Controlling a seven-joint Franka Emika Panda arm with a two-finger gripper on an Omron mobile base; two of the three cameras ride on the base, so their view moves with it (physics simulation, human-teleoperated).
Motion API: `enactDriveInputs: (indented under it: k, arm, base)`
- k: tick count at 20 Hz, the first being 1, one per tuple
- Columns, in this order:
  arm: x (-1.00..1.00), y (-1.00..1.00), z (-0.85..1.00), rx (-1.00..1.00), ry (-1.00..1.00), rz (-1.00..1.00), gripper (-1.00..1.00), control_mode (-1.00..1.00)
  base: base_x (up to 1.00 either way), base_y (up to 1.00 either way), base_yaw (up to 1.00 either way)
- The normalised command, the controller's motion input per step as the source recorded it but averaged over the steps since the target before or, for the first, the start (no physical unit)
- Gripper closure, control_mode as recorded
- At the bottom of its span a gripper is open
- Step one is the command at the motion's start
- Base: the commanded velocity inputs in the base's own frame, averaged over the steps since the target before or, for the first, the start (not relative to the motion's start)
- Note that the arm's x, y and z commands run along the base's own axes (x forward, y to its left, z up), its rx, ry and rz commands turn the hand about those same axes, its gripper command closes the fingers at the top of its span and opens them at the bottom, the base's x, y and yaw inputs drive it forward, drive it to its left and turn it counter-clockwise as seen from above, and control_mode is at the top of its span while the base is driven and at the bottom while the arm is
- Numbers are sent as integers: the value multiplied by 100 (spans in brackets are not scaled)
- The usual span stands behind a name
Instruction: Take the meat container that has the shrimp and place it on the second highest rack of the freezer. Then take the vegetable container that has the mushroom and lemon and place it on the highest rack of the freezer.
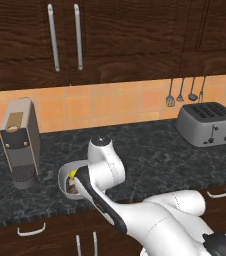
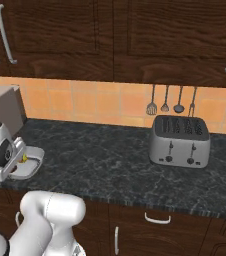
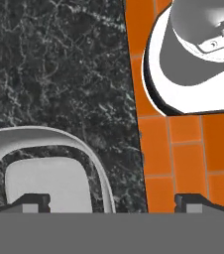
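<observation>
Grey plastic curves just below my fingertips: the rim of the vegetable container (image 3: 91, 158), with its pale floor showing inside. My gripper (image 3: 111, 202) hangs above it with the two dark tips set wide apart and nothing between them, one over the tray's inside and the other out past the rim toward the orange tiles (image 3: 193, 163).

From behind my left shoulder, the tray sits on the black marbled counter (image 1: 150, 150) directly under my wrist, and I can make out the lemon (image 1: 73, 175) as a bright yellow spot with the mushroom (image 1: 72, 189) as a dark lump beside it. From the right, a yellow speck marks the same tray tucked against my forearm. The coffee machine (image 1: 20, 142) stands close to my left; the toaster (image 1: 207, 122) is well off to my right.

I judge this to be the second half of the job, the approach to the vegetable tray. Next I need to drop straight down so the near wall of the tray lies between my fingers, then close on it. The freezer lies somewhere outside what I can see, so a carry and a drive follow.
</observation>
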Motion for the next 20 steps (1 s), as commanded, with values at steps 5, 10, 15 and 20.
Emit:
enactDriveInputs:
  k: [5,10,15,20]
  arm:
    - [4,13,-57,0,0,0,-100,-100]
    - [30,19,-24,0,0,0,-100,-100]
    - [35,25,0,0,0,0,-100,-100]
    - [27,14,-31,0,0,0,-100,-100]
  base:
    - [0,0,0]
    - [0,0,0]
    - [0,0,0]
    - [0,0,0]
